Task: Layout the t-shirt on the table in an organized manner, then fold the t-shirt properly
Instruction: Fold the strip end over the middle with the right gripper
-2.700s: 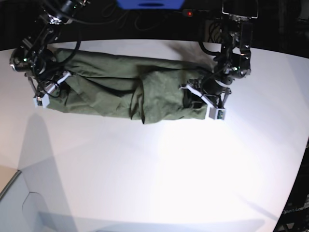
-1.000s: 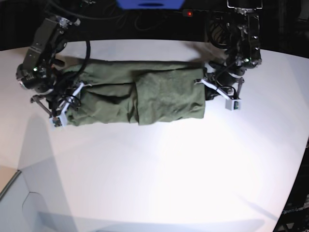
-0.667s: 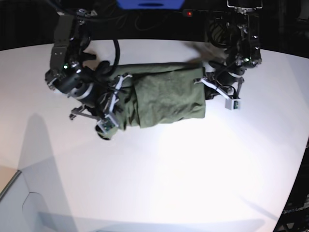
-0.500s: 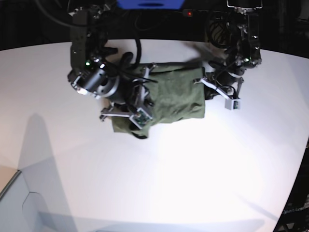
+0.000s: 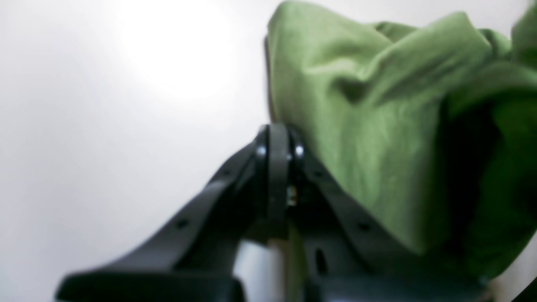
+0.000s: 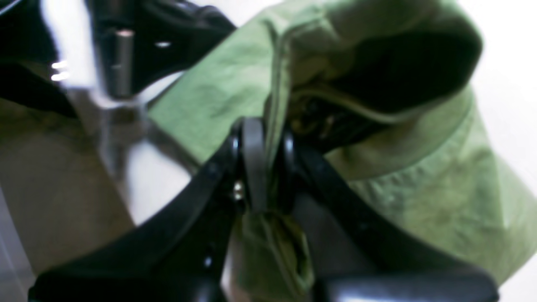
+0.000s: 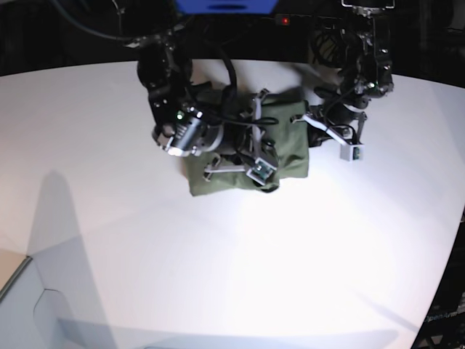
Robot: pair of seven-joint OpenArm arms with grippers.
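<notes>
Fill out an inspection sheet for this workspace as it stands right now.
Surface: white table, bare apart from the shirt, strong glare.
Job's things: olive t-shirt bunched into a compact, wrinkled bundle near the far edge.
Clutter: nothing seen.
Grippers: right gripper shut on a fold of the t-shirt, arm reaching over the bundle; left gripper shut, beside the shirt's edge, nothing seen between its jaws.
Cables: black cables loop along the right arm.
Surroundings: dark background, blue object and red light beyond the table.
</notes>
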